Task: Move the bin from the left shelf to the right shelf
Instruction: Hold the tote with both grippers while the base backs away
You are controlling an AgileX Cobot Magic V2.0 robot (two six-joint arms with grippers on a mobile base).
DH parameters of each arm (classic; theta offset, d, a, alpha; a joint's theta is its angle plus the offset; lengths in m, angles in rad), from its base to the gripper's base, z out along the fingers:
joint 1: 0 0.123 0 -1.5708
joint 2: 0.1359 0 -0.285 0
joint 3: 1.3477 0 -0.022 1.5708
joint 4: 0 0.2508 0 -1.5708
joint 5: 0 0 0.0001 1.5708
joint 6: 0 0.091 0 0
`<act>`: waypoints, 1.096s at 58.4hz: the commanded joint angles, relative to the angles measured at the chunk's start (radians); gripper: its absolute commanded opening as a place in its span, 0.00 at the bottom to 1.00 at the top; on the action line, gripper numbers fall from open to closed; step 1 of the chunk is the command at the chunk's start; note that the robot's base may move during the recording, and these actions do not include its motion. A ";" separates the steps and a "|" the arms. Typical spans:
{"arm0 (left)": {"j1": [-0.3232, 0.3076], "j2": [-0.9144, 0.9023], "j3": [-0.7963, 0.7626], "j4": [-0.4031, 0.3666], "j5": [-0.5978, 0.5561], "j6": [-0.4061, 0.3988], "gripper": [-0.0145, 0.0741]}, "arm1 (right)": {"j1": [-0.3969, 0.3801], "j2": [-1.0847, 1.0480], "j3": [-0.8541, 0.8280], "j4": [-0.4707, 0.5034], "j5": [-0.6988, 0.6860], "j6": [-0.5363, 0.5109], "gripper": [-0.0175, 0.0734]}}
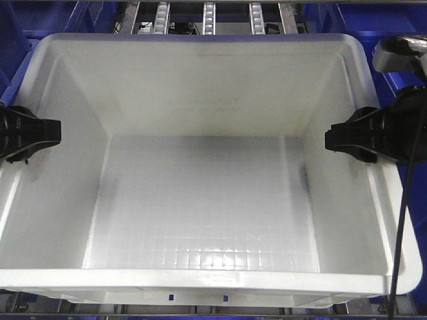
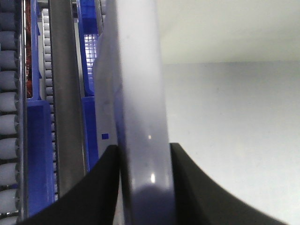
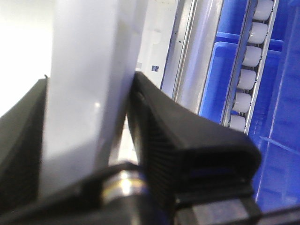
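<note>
My left gripper and right gripper each clamp tight on a side rim of the empty bin, seemingly at the front edge of the roller shelf between blue bins, and it feels light, stiff but slick, so mid-rim holds suit it.

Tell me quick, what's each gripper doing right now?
Left gripper: closed on the bin's left rim.
Right gripper: closed on the bin's right rim.

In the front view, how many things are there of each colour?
White bin: 1
Black: 2, left end effector and right end effector
Blue bins: at least 2, only edges show
Total: at least 5
</note>
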 commanded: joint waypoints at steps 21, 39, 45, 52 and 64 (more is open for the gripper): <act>-0.013 -0.035 -0.041 -0.038 -0.113 0.032 0.16 | 0.000 -0.029 -0.039 0.033 -0.092 -0.032 0.19; -0.013 -0.035 -0.041 -0.038 -0.112 0.033 0.16 | 0.000 -0.029 -0.039 0.033 -0.092 -0.032 0.19; -0.013 -0.035 -0.041 -0.038 -0.112 0.033 0.16 | 0.000 -0.029 -0.039 0.033 -0.092 -0.032 0.19; -0.013 -0.035 -0.041 -0.038 -0.112 0.033 0.16 | 0.000 -0.029 -0.039 0.033 -0.092 -0.032 0.19; -0.013 -0.035 -0.041 -0.038 -0.112 0.033 0.16 | 0.000 -0.029 -0.039 0.033 -0.090 -0.032 0.19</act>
